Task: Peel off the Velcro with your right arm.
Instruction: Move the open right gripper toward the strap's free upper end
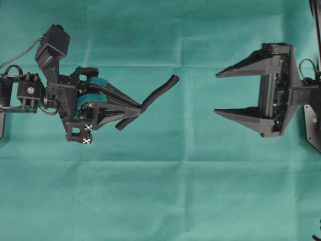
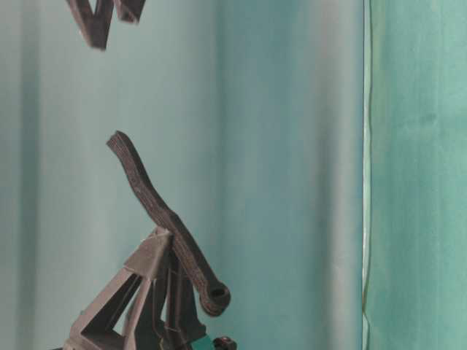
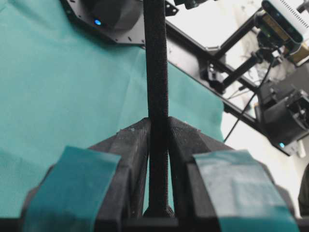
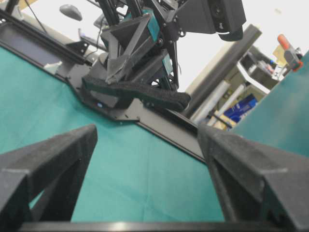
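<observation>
The Velcro (image 1: pixel 161 89) is a thin black strap, and my left gripper (image 1: pixel 141 106), with teal patches, is shut on it near its lower part. The strap's free end slants up and toward the right arm. In the table-level view the Velcro (image 2: pixel 155 200) rises from the left gripper (image 2: pixel 166 239), with its round knob end (image 2: pixel 216 297) below the jaws. Seen from the left wrist, the Velcro (image 3: pixel 157 72) stands pinched in my left gripper (image 3: pixel 158 124). My right gripper (image 1: pixel 216 93) is open, facing the strap across a gap. In the right wrist view, the Velcro (image 4: pixel 140 93) lies ahead of my right gripper (image 4: pixel 147 131).
A green cloth (image 1: pixel 165 191) covers the table. A black frame rail (image 4: pixel 164 126) runs along the table's far edge behind the left arm. A cable (image 1: pixel 20 56) loops off the left arm's camera module (image 1: pixel 52 45).
</observation>
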You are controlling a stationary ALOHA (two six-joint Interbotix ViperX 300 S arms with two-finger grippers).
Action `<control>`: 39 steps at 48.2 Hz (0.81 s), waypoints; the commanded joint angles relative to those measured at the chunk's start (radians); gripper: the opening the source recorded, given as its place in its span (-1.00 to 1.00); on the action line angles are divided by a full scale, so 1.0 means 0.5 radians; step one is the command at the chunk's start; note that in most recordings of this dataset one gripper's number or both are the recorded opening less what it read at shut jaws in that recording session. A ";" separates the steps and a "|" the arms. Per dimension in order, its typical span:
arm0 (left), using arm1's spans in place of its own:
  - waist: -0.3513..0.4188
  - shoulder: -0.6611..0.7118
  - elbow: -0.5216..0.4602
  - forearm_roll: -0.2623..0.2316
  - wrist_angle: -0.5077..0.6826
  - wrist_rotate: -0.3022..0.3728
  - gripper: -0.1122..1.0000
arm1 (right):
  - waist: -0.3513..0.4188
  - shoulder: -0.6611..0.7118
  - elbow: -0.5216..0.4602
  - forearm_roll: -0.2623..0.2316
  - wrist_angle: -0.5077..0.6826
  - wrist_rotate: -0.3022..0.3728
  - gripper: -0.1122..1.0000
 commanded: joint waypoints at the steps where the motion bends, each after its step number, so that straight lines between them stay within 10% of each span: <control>1: -0.009 -0.021 -0.025 -0.003 -0.018 0.000 -0.63 | -0.003 0.058 -0.080 0.006 -0.049 -0.003 0.66; 39: -0.012 -0.021 -0.012 -0.003 -0.018 0.000 -0.63 | -0.077 0.439 -0.282 0.000 -0.190 -0.009 0.66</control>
